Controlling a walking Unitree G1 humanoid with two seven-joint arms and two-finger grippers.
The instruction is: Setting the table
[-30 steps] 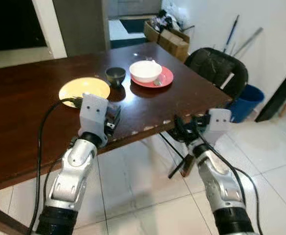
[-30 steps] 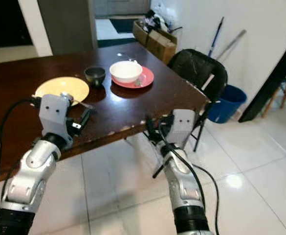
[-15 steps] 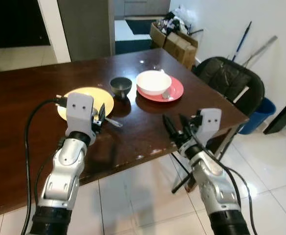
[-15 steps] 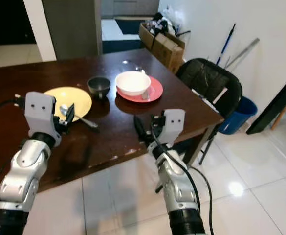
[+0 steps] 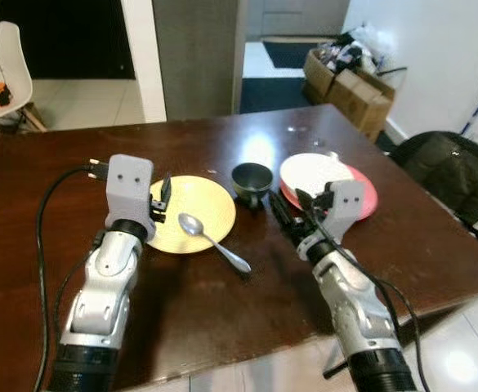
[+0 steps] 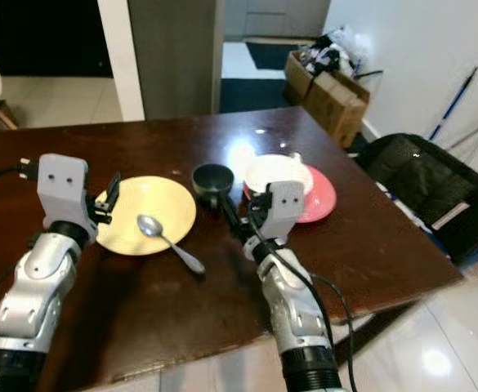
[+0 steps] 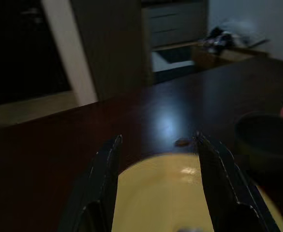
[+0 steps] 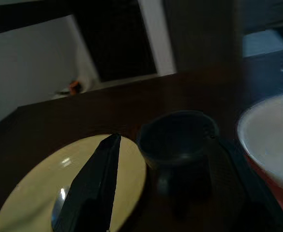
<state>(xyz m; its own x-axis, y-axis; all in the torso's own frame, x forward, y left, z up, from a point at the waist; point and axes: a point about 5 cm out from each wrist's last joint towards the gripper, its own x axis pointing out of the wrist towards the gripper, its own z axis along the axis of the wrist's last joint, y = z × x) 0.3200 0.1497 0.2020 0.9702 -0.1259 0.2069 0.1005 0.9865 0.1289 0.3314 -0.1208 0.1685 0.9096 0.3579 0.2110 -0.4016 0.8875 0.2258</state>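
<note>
Left gripper [image 7: 156, 183], fingers apart and empty, hovers centre-left at the round yellow plate [image 5: 191, 214]. A silver metal spoon [image 5: 214, 242] rests on the plate's rim. Right gripper [image 5: 290, 224], fingers spread and empty, sits mid-frame beside a small dark cup [image 5: 252, 180]. A white bowl [image 5: 314, 173] sits on a red plate [image 5: 363, 196] at centre-right.

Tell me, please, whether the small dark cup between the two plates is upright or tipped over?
Upright. The dark cup stands on its base on the table with its open mouth facing up; its inside looks dark, so contents cannot be told.
</note>
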